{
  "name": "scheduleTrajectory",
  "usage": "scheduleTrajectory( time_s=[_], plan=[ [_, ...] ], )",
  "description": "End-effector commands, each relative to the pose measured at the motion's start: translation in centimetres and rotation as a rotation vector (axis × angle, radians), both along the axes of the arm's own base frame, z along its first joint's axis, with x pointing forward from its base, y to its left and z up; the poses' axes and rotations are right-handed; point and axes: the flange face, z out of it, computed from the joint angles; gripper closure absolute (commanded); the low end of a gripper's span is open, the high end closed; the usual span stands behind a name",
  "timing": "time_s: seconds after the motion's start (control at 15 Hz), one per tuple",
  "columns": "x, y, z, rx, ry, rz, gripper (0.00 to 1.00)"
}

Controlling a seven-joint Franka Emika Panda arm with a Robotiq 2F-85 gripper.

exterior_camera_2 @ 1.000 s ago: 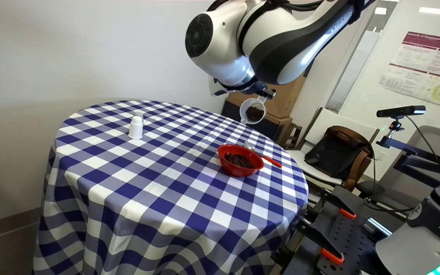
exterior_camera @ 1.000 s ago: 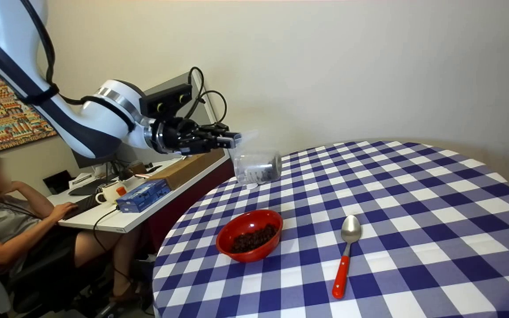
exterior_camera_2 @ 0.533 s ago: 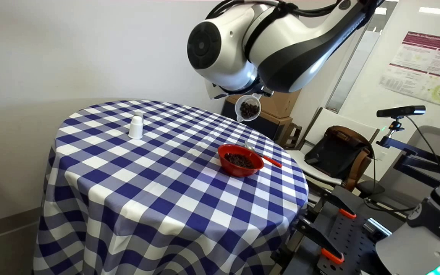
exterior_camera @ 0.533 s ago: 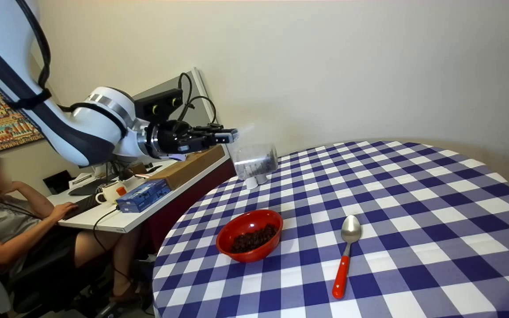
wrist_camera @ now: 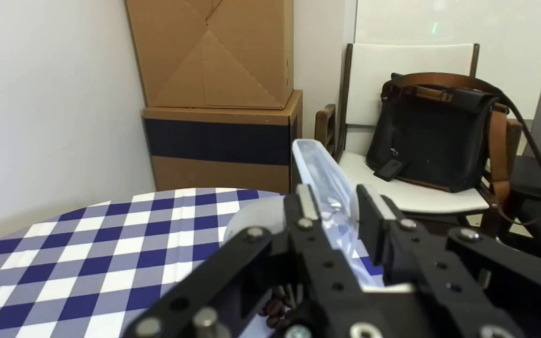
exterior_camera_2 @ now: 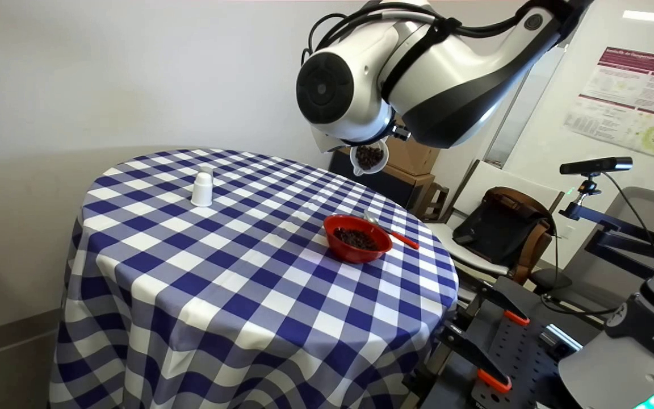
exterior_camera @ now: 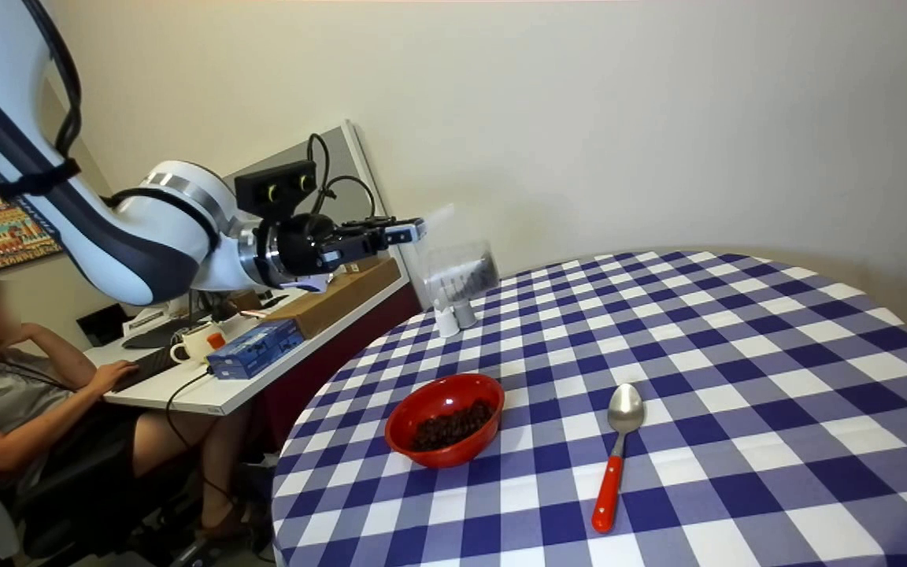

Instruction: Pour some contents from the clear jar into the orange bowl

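The table [exterior_camera_2: 236,267], under a checked cloth [exterior_camera: 737,354], carries the whole setting. Over it the robot's arm [exterior_camera_2: 446,74] reaches in high, probably to leave room for pouring. The claw [wrist_camera: 338,202] is closed to a narrow gap, its fingers [wrist_camera: 377,203] pinching a translucent handle [wrist_camera: 317,164] from either side; gripping there leaves the mouth free.

The orange bowl [exterior_camera: 438,398] sits upright near the cloth's edge, apparently to catch what falls. The clear jar [exterior_camera: 453,272] hangs from that handle in the air, above the bowl and well apart from it in both exterior views; whether it is straight over it cannot be told. It is tipped far toward its side, handle uppermost and spout low, a pose that suits pouring.

The spoon [exterior_camera: 617,457] lies near the bowl, not touching it, presumably meant for eating. Two white containers [exterior_camera_2: 202,190] stand well away, seemingly out of the way.

Smallest are the dark beans [exterior_camera: 457,425]: a layer in the bowl, more inside the jar. Some pouring appears done; righting the jar seems the sensible next move, since further tilt could scatter beans past the bowl's rim.
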Motion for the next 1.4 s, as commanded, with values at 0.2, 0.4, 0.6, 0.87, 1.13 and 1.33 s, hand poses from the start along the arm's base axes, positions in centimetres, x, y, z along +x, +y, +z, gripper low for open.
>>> scheduleTrajectory(
  time_s=[0.2,0.4,0.6,0.87,1.13,1.33],
  plan=[
    [-1.5,-0.4,0.7,-0.075,0.015,0.139,0.93],
    [-2.3,-0.6,0.5,-0.103,0.029,0.181,0.93],
    [-3.1,-0.9,0.3,-0.129,0.039,0.217,0.93],
    [-3.9,-1.3,0.1,-0.165,0.037,0.285,0.93],
    [-4.9,-1.9,-0.3,-0.203,0.035,0.346,0.93],
    [-5.6,-2.4,-0.4,-0.229,0.039,0.384,0.93]
  ],
)
